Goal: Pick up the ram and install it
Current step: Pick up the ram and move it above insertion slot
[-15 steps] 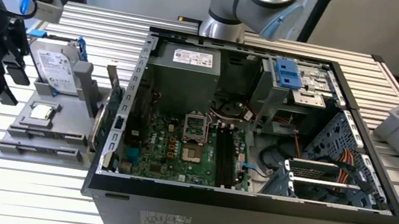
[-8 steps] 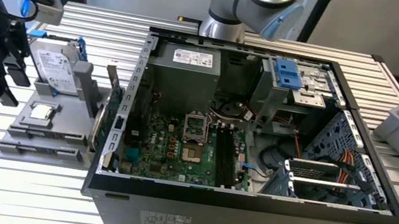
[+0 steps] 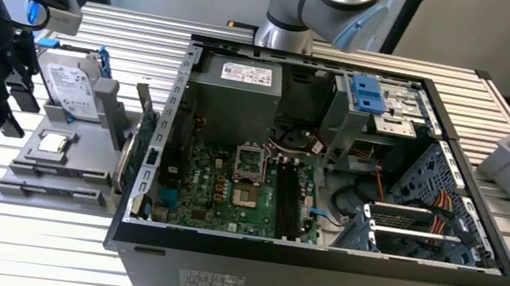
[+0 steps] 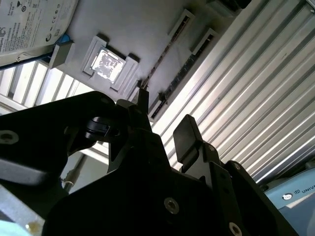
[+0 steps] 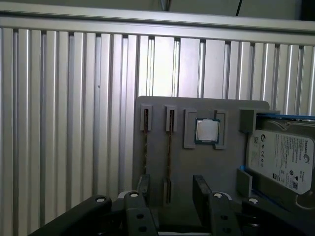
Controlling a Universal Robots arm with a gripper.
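Gripper (image 5: pixel 172 179) was seen with fingers spread wide and nothing held between them. In the first wrist view the gap was lined up on the ram (image 5: pixel 169 147), which was stood on edge in a slot of the grey fixture (image 5: pixel 226 167), long axis running straight away from the gripper along the slot. The fingers (image 5: pixel 202 189) were thus placed either side of the stick's thin faces, so the closing direction was judged to cross its thickness, not its length. A second stick (image 5: pixel 145 145) was parked in the neighbouring slot, just beside and parallel, on the side away from the CPU (image 5: pixel 207 131); one finger was roughly in line with it. In the second wrist view the alignment looked shifted, so which stick was truly centred could not be settled. Contact could not be confirmed; the gripper was judged to be hovering short of the ram. Hard drive (image 5: pixel 280 160) was sat at the fixture's other end. In the exterior view the open PC case (image 3: pixel 316 277) was found on the exterior view's right of the fixture, well apart from the gripper.
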